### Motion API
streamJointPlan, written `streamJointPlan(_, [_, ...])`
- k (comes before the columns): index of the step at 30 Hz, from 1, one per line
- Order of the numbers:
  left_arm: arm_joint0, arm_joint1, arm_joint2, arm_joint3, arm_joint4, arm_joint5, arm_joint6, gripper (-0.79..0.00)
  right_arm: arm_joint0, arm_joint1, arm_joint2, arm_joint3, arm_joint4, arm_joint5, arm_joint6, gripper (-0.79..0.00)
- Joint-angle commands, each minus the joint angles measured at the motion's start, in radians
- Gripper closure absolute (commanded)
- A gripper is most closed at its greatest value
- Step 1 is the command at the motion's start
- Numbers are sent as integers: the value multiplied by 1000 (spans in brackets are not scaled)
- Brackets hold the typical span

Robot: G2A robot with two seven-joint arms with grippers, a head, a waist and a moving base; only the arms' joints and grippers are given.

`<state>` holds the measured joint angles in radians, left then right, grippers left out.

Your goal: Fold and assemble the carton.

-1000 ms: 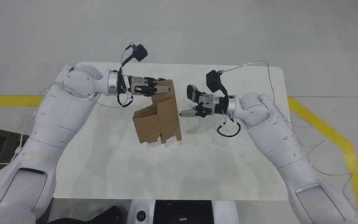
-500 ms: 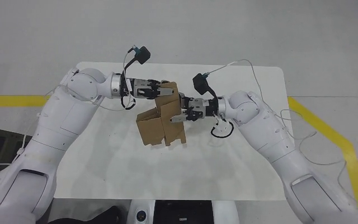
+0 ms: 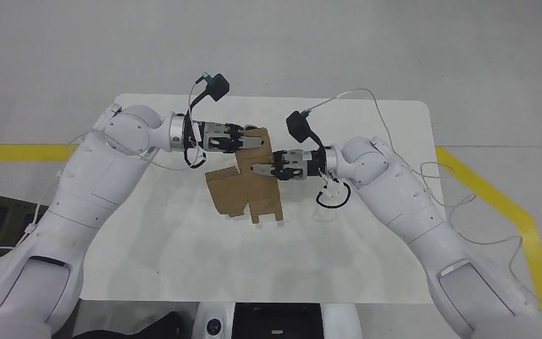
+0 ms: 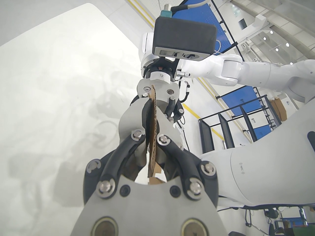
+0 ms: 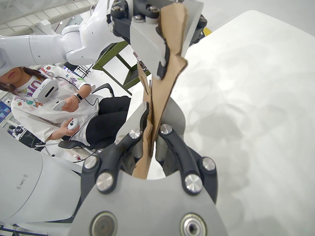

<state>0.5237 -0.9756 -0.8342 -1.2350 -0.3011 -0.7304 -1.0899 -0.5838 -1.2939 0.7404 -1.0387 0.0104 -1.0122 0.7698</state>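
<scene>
- Carton point(image 3: 248, 180): brown cardboard, mid-table point(image 3: 161, 254), held up between both grippers. Can't tell if its low edge touches the tabletop.
- L gripper point(image 4: 149, 110): fingers shut on a thin panel edge at the carton's far top corner.
- R gripper point(image 5: 150, 111): fingers pinched on the cardboard edge on the side toward that arm, just below L's hold. The two grippers are near each other and face each other.
- Progress, my read: early. The carton looks mostly collapsed, with one side panel splayed out toward L arm and short tabs poking from the bottom edge. No square box shape; no flaps seen closed or tucked.
- Left to do: pull walls apart to square it up, fold bottom flaps in, lock tabs, then close the top.
</scene>
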Motion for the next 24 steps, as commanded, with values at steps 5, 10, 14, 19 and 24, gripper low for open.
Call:
streamJointPlan(5, [-6,11,11,2,-39,0,0,-785,4,-1,-3,3,34,0,8,0])
streamJointPlan(10, [-25,24,-1,4,-113,3,-3,-785,1,3,5,19,54,0,18,0])
streamJointPlan(14, [-27,38,-28,14,-146,-26,26,-785,-5,8,26,51,75,0,-2,0])
streamJointPlan(19, [-4,53,-50,46,-132,-63,63,-785,-32,16,68,83,128,28,-65,0])
streamJointPlan(24, [25,56,-36,70,-75,-88,89,-785,-72,31,112,61,162,69,-96,0])
